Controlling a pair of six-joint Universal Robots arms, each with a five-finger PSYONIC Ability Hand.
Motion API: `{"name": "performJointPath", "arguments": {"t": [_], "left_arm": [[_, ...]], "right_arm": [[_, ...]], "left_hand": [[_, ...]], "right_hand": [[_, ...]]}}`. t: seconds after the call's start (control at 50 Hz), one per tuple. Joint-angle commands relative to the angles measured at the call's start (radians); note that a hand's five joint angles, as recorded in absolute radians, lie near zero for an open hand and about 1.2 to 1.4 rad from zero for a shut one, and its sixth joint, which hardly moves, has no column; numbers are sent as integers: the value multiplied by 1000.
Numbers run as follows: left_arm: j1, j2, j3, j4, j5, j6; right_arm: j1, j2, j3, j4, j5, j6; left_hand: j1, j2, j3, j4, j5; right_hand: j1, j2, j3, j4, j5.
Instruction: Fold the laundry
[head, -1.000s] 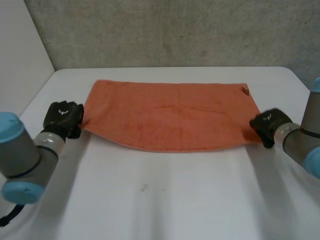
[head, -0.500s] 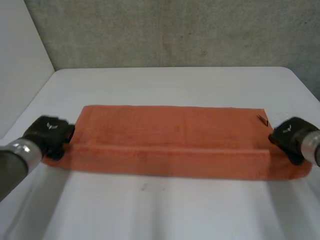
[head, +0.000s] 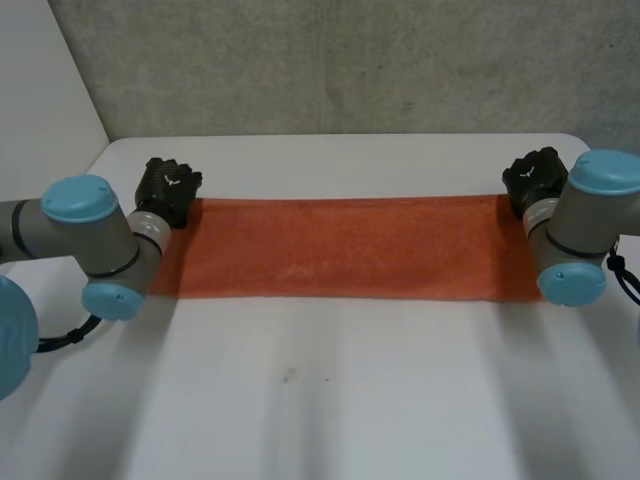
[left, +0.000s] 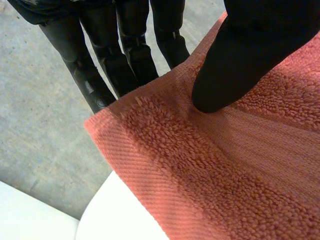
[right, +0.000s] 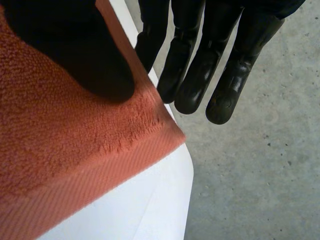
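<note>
Towel (head: 340, 248) now a narrower strip than before, apparently folded.

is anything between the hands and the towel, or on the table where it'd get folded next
Nothing visible. The left hand and right hand each pinch a far corner of the orange towel between thumb and fingers, and nothing else lies on the white table.

Grey arms (head: 108, 242), light-blue caps (head: 76, 198), black left hand (head: 168, 188), black right hand (head: 533, 177)
</note>
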Motion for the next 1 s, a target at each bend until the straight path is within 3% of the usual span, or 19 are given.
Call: {"name": "performJointPath", "arguments": {"t": [0.02,0.14,0.2,0.32,0.48,0.56,0.7,1.0], "left_arm": [[-8,-26,-4,116,53,1],[-27,55,-117,307,77,-4],[-27,121,-180,346,67,-7],[-25,271,-330,328,64,-11],[-8,481,-576,299,64,-103],[-10,576,-708,271,61,-234],[-11,618,-766,209,33,-372],[-4,616,-786,193,-25,-415]], "right_arm": [[13,43,-49,3,21,21],[14,13,2,14,29,109],[13,-93,79,29,27,178],[-2,-271,241,77,3,301],[-36,-466,441,256,-129,405],[-110,-492,517,329,-204,443],[-163,-484,574,307,-276,437],[-240,-366,573,148,-287,419]], "left_hand": [[-958,-1025,-1019,-1020,-965],[-958,-1025,-1019,-1020,-965],[-958,-1025,-1019,-1020,-965],[-958,-1025,-1019,-1020,-965],[-958,-1025,-1019,-1020,-965],[-958,-1025,-1019,-1020,-965],[-958,-1025,-1019,-1020,-965],[-958,-1025,-1019,-1020,-965]], "right_hand": [[-748,-942,-945,-968,-947],[-748,-942,-945,-968,-947],[-748,-942,-945,-968,-947],[-748,-942,-945,-968,-947],[-748,-942,-945,-968,-947],[-744,-938,-940,-964,-943],[-394,-588,-591,-614,-593],[-265,-459,-462,-485,-464]]}}
